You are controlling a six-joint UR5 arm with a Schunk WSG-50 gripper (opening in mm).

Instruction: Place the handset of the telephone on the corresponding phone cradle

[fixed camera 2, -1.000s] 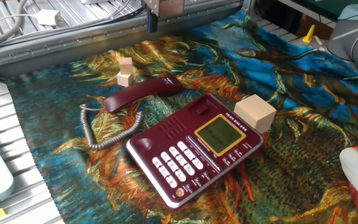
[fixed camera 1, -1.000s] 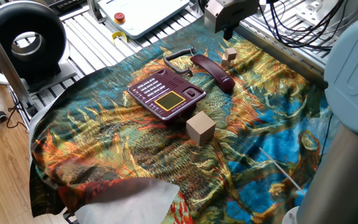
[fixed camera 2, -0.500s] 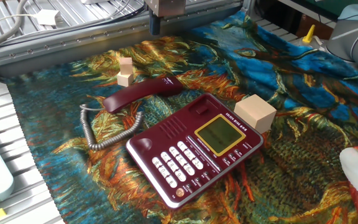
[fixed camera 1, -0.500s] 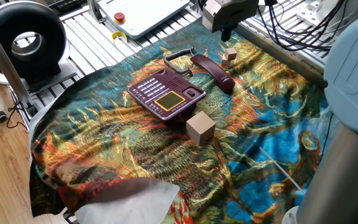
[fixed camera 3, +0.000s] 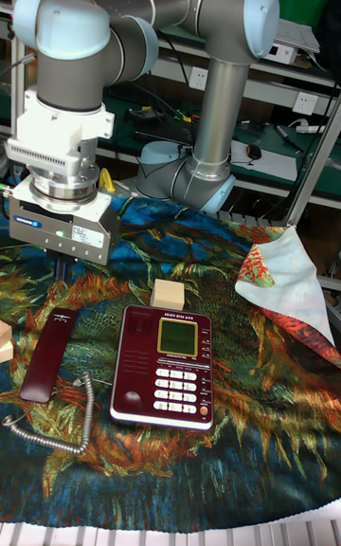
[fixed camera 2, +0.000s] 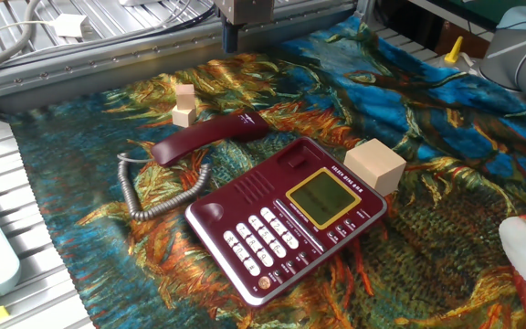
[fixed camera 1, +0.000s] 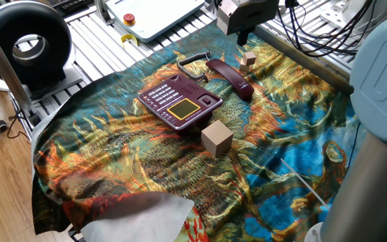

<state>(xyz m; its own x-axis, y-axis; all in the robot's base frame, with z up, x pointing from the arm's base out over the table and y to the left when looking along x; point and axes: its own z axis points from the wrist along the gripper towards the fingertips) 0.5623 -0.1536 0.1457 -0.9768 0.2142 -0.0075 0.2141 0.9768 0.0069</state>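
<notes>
- The claw hangs above the far end of the cloth-draped desk, gripping nothing; its fingers are mostly hidden behind its grey housing, so how far they are parted cannot be told.
- The handset lies off the hook on the patterned cloth, just below and in front of the claw in the tall fixed view, apart from it.
- The telephone sits face up beside the handset, on the side away from the claw, its yellowish display and pale buttons showing.
- The phone cradle, the strip along the base's edge nearest the handset, holds nothing.
- A coiled grey cord curls from the handset's end past the base.
- Two small wooden cubes, stacked, stand just beyond the handset, near the claw.
- A larger wooden cube rests at the telephone's display end, well clear of the claw.
</notes>
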